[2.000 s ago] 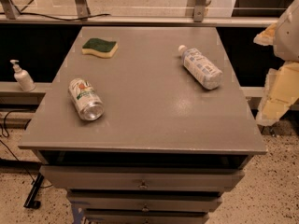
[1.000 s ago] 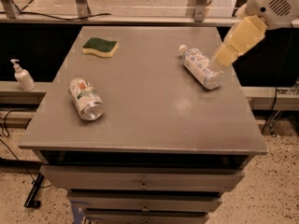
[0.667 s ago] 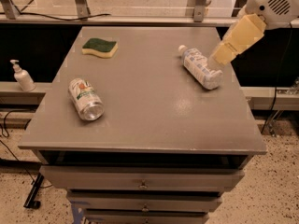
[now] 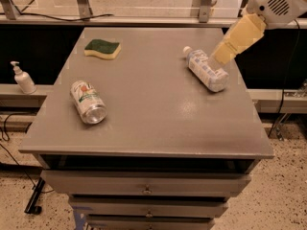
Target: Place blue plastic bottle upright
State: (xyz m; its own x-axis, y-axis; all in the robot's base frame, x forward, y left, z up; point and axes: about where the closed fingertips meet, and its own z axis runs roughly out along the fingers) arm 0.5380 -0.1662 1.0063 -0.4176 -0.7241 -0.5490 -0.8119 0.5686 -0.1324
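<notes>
The hand (image 4: 225,54) no longer hangs low off the right edge of the tabletop (image 4: 158,109), as it did 2 s ago. It now sits higher, slanting down at the right side of the bottle (image 4: 206,71), slightly nearer than 1 s ago.

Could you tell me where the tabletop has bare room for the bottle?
Widest bare patch: the table middle and front, between soda can and blue plastic bottle. Also free: the rear strip between sponge and bottle. Crowded: right rear, where the gripper hangs by the bottle.
</notes>
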